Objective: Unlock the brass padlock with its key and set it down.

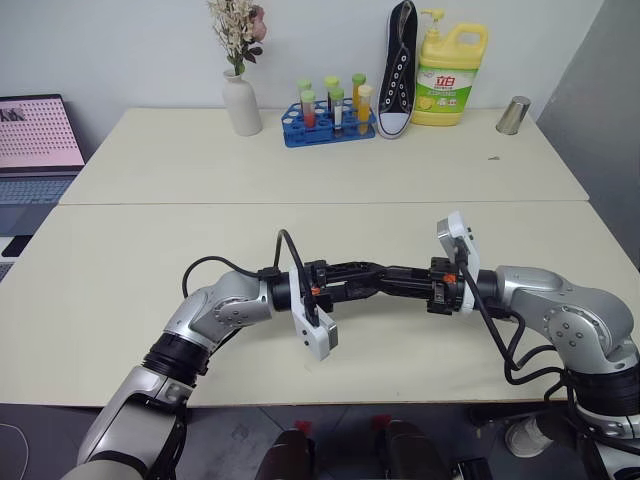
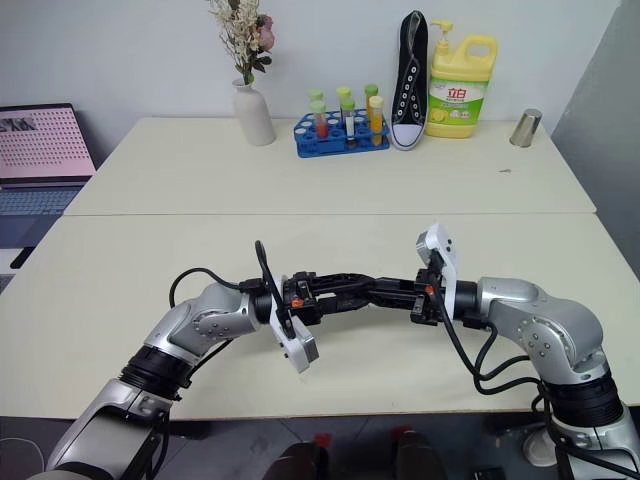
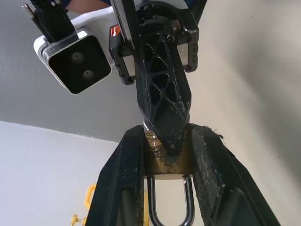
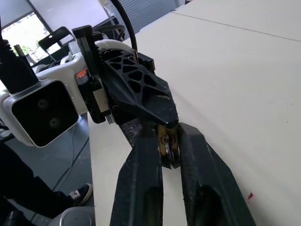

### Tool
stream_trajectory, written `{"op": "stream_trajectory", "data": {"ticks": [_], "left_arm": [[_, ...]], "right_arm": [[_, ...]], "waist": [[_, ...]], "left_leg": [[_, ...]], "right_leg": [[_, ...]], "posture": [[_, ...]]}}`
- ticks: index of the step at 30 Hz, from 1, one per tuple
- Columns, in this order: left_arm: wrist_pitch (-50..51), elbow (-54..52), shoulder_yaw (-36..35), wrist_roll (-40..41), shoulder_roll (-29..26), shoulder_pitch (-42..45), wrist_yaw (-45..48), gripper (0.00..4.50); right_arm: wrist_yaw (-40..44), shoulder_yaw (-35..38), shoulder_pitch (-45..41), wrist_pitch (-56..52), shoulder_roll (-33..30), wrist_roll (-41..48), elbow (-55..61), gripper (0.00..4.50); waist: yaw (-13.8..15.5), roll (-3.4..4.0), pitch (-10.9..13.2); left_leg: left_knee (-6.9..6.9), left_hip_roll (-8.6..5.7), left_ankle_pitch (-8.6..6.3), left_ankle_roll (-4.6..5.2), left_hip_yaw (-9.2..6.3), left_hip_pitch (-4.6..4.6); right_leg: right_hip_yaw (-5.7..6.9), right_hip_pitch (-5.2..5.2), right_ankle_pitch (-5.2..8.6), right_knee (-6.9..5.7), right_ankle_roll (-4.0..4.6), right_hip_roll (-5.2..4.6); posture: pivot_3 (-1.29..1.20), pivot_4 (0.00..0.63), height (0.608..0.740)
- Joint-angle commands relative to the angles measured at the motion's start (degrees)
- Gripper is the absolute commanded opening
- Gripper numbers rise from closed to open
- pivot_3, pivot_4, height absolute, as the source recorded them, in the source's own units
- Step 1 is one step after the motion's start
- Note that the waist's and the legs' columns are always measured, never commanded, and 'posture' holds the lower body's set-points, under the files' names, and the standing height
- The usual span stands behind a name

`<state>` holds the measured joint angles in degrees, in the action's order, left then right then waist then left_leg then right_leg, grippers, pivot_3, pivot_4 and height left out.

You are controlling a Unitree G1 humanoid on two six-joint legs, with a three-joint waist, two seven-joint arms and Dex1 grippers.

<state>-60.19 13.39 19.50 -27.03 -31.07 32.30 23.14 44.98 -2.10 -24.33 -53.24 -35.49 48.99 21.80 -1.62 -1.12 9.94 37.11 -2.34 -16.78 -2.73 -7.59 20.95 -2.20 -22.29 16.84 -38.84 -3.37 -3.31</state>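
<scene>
Back edge of the far table [image 1: 150, 160] has a little lineup: a white vase [image 1: 241, 103] with dried flowers, a blue rack [image 1: 327, 126] of coloured tubes, a black sneaker [image 1: 398, 70] stood up against the wall, a yellow bottle [image 1: 450, 75] of dish soap and a metal cup [image 1: 513, 115] toward the right corner. There's a laptop [image 1: 35, 135] off the left edge. None of that is anywhere near the action; the near table under the arms is bare, and both arms meet above its front-middle part, off the surface. Both forearms are held roughly level and point at each other, left one aimed right, right one aimed left, tips overlapping in the middle. The left end effector [image 3: 167, 155] is pinching the padlock [image 3: 162, 165] by its brass body between its two fingers, shackle pointing back toward the wrist. The right end effector [image 4: 170, 141] has its fingers nearly pressed together at the padlock's bottom end, right where a small silvery bit shows that looks like the key [image 4: 170, 151], though it's too tiny to be sure it's actually gripped. Each arm's white wrist camera [image 1: 318, 335] sticks out beside the wrist.
</scene>
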Motion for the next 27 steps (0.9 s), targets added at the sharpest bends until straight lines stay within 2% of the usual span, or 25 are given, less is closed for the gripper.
{"op": "stream_trajectory", "data": {"ticks": [1,6,8,9,16,18,20,21,23,27], "left_arm": [[-0.6,-1.9,0.5,1.7,0.2,0.3,0.0,0.99],[-0.8,-1.7,0.2,1.1,-0.2,0.2,-0.3,0.99],[-0.7,-2.1,1.0,4.6,-0.8,-0.2,1.0,0.99],[-0.6,-2.3,1.3,6.0,-1.1,-0.3,1.6,1.73],[-0.1,-4.6,1.3,11.2,-3.2,-1.7,4.7,3.88],[2.2,-7.2,0.8,15.3,-5.0,-3.2,6.2,4.45],[6.2,-10.4,0.2,21.4,-6.9,-5.5,8.3,4.48],[7.9,-11.6,0.0,23.5,-7.5,-6.3,9.1,4.18],[17.8,-15.0,-0.9,30.4,-7.8,-8.0,11.1,3.75],[34.9,-20.8,-4.2,42.2,-8.0,-9.9,13.8,2.47]], "right_arm": [[0.4,0.7,-1.1,0.1,0.2,0.5,0.9,0.15],[1.0,0.3,-1.1,0.4,0.4,0.3,1.0,0.15],[1.1,0.1,-1.0,0.4,0.6,0.3,1.1,0.15],[1.0,0.0,-1.0,0.4,0.7,0.2,1.1,0.15],[1.6,-0.2,-0.3,1.3,0.1,-1.3,1.3,0.15],[1.9,-0.1,0.2,2.0,-0.7,-2.4,1.1,0.15],[2.7,0.2,0.9,3.0,-1.9,-3.8,0.5,0.15],[2.9,0.3,1.1,3.5,-2.3,-4.2,0.3,0.15],[3.2,0.4,1.2,4.2,-2.9,-5.0,0.1,0.15],[3.9,1.0,1.5,4.6,-3.5,-5.2,0.5,0.15]], "waist": [[0.0,0.00,0.0],[0.0,0.00,0.0],[0.0,0.00,0.0],[0.0,0.00,0.0],[0.0,0.00,0.0],[0.0,0.00,0.0],[-0.2,0.00,0.0],[-0.2,0.01,0.0],[-0.1,0.01,0.0],[-0.2,0.01,0.0]], "left_leg": [[0.00,0.00,0.00,0.00,0.00,0.00],[0.00,0.00,0.00,0.00,-0.01,0.00],[0.00,0.00,0.00,0.00,0.00,0.00],[0.00,0.00,0.00,0.00,0.00,0.00],[0.00,0.02,0.00,0.00,-0.02,0.00],[0.00,0.02,0.00,0.00,-0.02,0.00],[-0.01,0.05,-0.01,0.01,-0.01,0.00],[-0.02,0.07,-0.01,0.01,-0.02,0.00],[-0.01,0.10,-0.01,0.01,-0.03,0.00],[0.01,0.10,-0.02,0.03,-0.04,0.00]], "right_leg": [[0.00,0.00,0.00,0.00,0.00,0.00],[0.00,0.00,0.00,0.00,0.00,0.00],[0.00,0.00,0.00,0.00,0.00,0.00],[0.00,0.00,0.00,0.00,0.00,0.00],[0.00,-0.01,0.00,-0.01,0.00,-0.01],[0.00,-0.01,0.00,-0.01,0.00,-0.01],[-0.02,-0.02,0.00,0.00,0.00,-0.01],[-0.02,-0.03,0.00,0.00,0.00,-0.01],[-0.02,-0.02,0.00,-0.01,0.00,-0.03],[0.00,0.00,0.00,-0.04,0.00,-0.02]], "posture": [[0.00,0.150,0.740],[0.00,0.150,0.740],[0.00,0.150,0.740],[0.00,0.150,0.740],[0.00,0.150,0.740],[0.00,0.150,0.740],[0.00,0.150,0.740],[0.00,0.150,0.740],[0.00,0.150,0.740],[0.00,0.150,0.740]]}}
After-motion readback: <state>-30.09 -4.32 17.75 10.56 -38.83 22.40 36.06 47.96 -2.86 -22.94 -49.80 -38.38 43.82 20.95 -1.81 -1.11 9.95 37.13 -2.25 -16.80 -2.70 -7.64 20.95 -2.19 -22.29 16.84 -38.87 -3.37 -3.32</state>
